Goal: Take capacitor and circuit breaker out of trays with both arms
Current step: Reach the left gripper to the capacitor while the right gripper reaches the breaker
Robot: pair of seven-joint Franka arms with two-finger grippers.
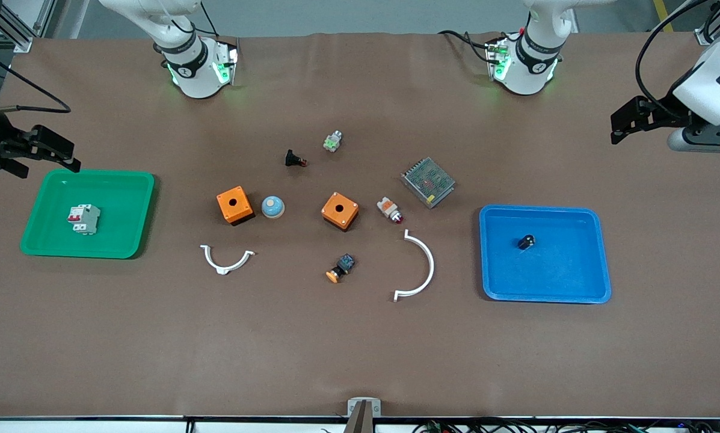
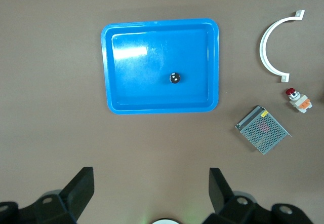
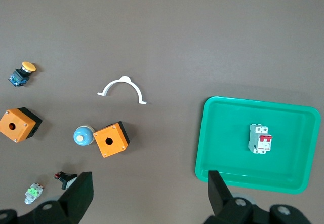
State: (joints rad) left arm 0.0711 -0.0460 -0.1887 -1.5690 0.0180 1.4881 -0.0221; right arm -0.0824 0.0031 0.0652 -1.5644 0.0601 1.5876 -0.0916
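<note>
Left hand: open, empty, high over the tabletop at the left arm's end, above the blue tray's edge nearest the bases.
Right hand: open, empty, over the green tray's rim at the right arm's end.
Capacitor: lies in the blue tray, about mid-floor; its long axis is hard to read, probably tipped on its side.
Circuit breaker: lies flat in the green tray, red levers up, long axis roughly running toward the front camera.
Key relation: each part sits below and toward the front camera from its own hand, so each arm serves its nearer tray.
</note>
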